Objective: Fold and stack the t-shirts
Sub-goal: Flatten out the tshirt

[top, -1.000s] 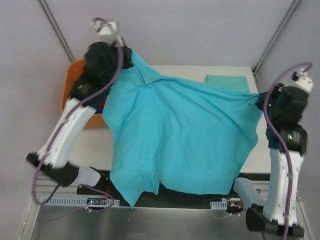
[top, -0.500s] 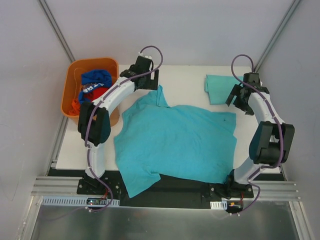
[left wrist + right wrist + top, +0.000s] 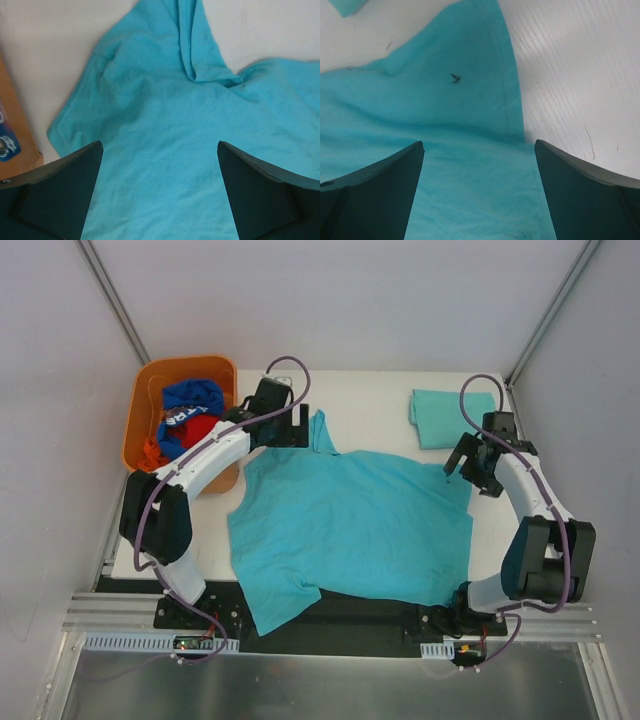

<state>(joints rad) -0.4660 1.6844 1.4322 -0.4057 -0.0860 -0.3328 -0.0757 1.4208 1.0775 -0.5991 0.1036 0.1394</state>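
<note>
Lying spread and rumpled on the table (image 3: 380, 405), teal t-shirt (image 3: 350, 530).

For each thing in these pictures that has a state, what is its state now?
spread t-shirt: unfolded, lying flat on the table, near hem over the table's edge.
folded t-shirt: folded, at the far right corner.
orange bin: holding garments, blue, red and orange.
left gripper: open, above the spread t-shirt, holding nothing.
right gripper: open, above the spread t-shirt's edge, holding nothing.
</note>
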